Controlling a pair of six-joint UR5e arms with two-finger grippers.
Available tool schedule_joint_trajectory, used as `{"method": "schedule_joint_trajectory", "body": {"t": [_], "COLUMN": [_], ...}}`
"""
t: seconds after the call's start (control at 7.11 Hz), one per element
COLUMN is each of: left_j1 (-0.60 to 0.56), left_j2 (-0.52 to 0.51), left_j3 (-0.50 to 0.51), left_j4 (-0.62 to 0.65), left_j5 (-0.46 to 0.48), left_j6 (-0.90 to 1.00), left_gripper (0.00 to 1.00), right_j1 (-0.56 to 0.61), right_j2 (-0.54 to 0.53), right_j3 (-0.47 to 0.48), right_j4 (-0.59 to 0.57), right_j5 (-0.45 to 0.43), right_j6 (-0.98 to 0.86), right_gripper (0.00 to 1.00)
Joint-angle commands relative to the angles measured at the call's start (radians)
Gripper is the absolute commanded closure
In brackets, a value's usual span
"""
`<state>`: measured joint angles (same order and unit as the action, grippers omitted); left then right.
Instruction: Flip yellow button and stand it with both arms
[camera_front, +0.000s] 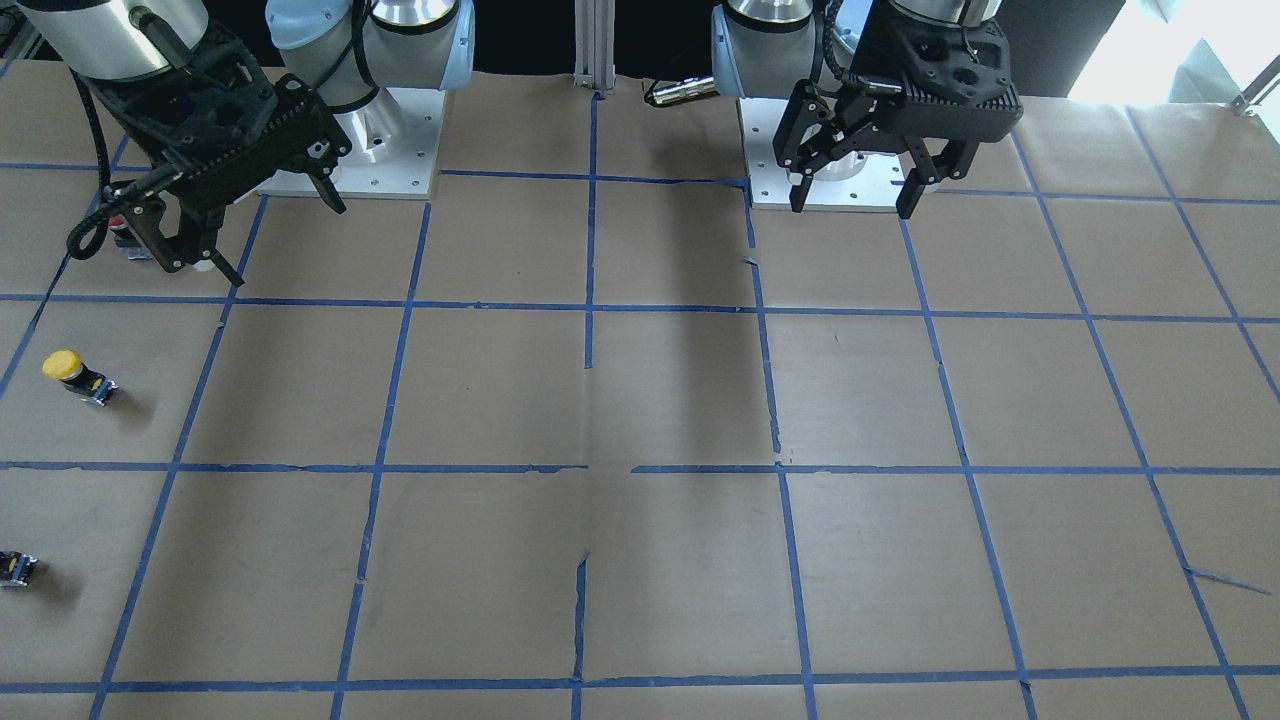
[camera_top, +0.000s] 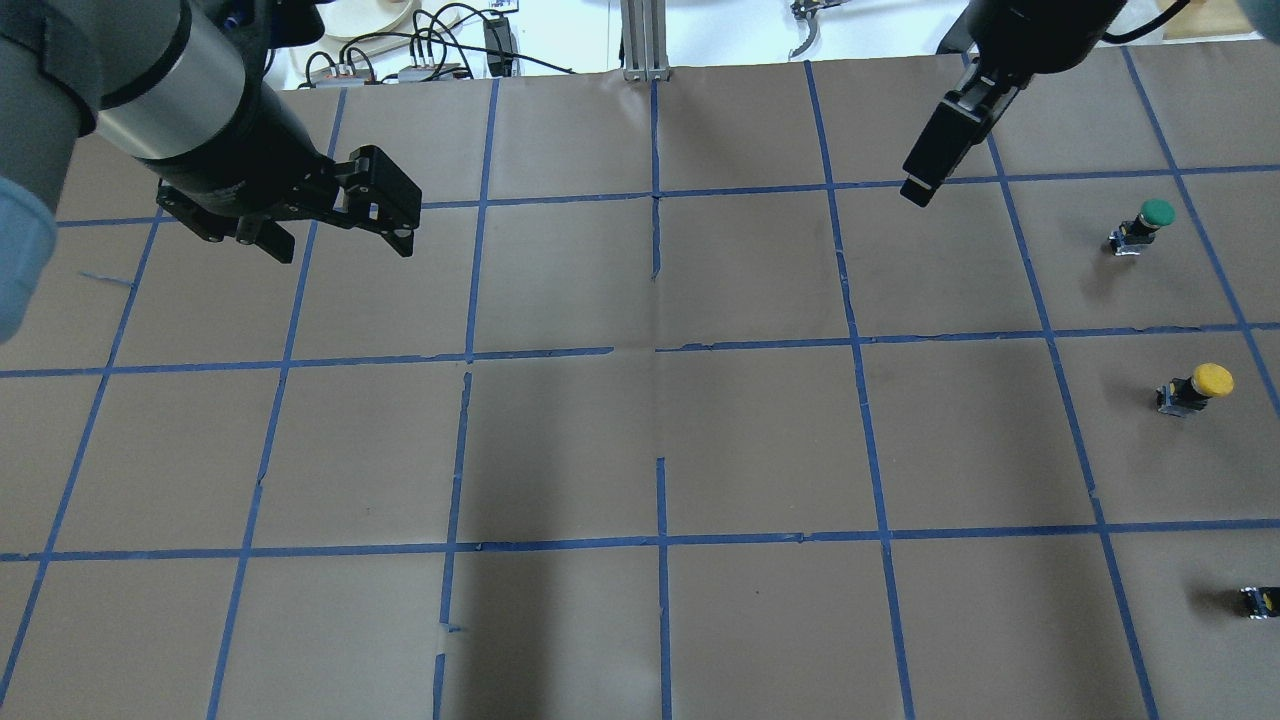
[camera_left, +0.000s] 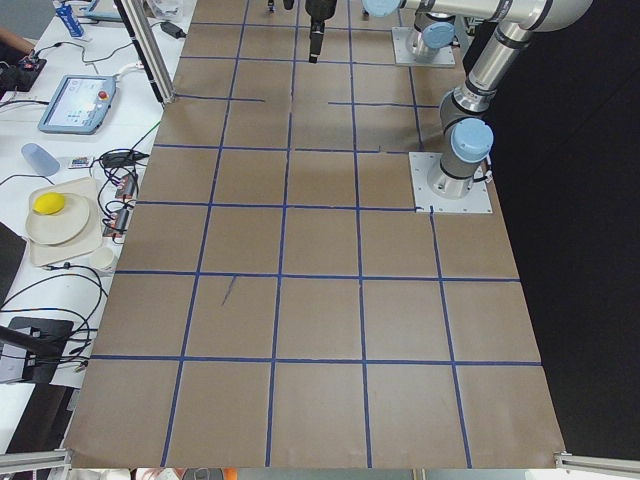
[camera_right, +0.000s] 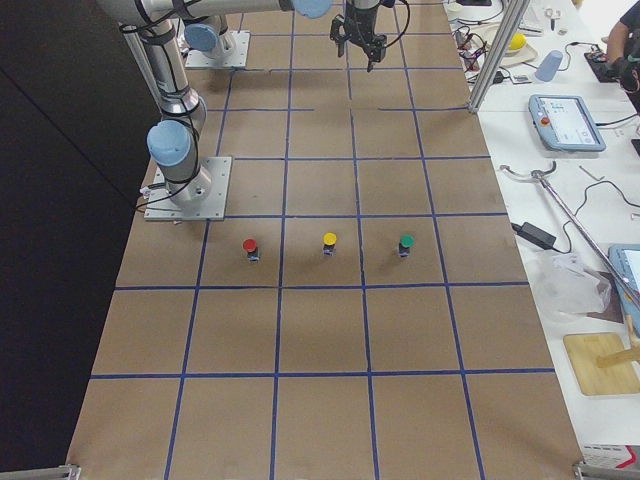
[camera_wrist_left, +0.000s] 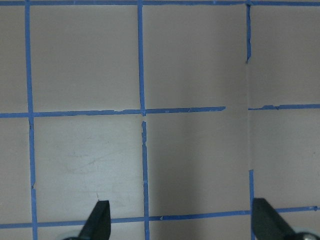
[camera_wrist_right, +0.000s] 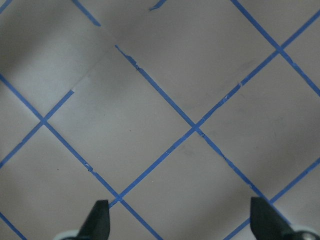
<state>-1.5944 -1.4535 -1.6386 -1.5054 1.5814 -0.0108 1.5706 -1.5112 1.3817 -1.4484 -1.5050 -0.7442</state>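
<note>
The yellow button (camera_top: 1195, 388) is on the brown paper far to my right, also seen in the front view (camera_front: 75, 375). In the exterior right view (camera_right: 329, 243) it looks upright, yellow cap on top. My left gripper (camera_top: 340, 240) hangs open and empty over the far left squares, well away from the button; it also shows in the front view (camera_front: 855, 195). Its wrist view shows only paper between the spread fingertips (camera_wrist_left: 100, 220). My right gripper (camera_top: 925, 180) is raised, open and empty, up-left of the button; it also shows in the front view (camera_front: 280, 235).
A green-capped button (camera_top: 1145, 222) stands beyond the yellow one. A red-capped one (camera_right: 250, 247) stands on its near side, cut off at the overhead view's edge (camera_top: 1260, 600). Blue tape lines grid the paper. Operators' tables with tablets and cables line the table's far side.
</note>
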Motion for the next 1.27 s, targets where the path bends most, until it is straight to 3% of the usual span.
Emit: {"method": "schedule_joint_trajectory", "body": {"t": [0.0,0.28,0.56,0.84,1.12], "left_j1": [-0.004,0.005,-0.01,0.02,0.037], "left_j2": [-0.044,-0.042,-0.056,-0.027,-0.059], "left_j3": [-0.026,-0.027,-0.014,0.035,0.092], "left_j4": [-0.012,-0.025,-0.05,-0.162,-0.165], "left_j5": [0.03,-0.007,-0.017,-0.034,-0.028], "left_j6": [-0.035,-0.041,-0.049,-0.041,-0.04], "left_gripper": [0.0,0.0,0.0,0.0,0.0], "right_j1": [0.012,0.014,0.016,0.023,0.025], "right_j2": [0.0,-0.006,-0.007,-0.01,-0.012], "right_j3": [-0.007,-0.007,0.003,0.019,0.02], "right_j4": [0.005,0.049,0.019,-0.014,-0.012], "right_j5": [-0.052,-0.052,-0.032,-0.052,-0.05], "right_j6": [0.373,0.622,0.762,0.781,0.776], "right_gripper": [0.01,0.01,0.01,0.01,0.01]}}
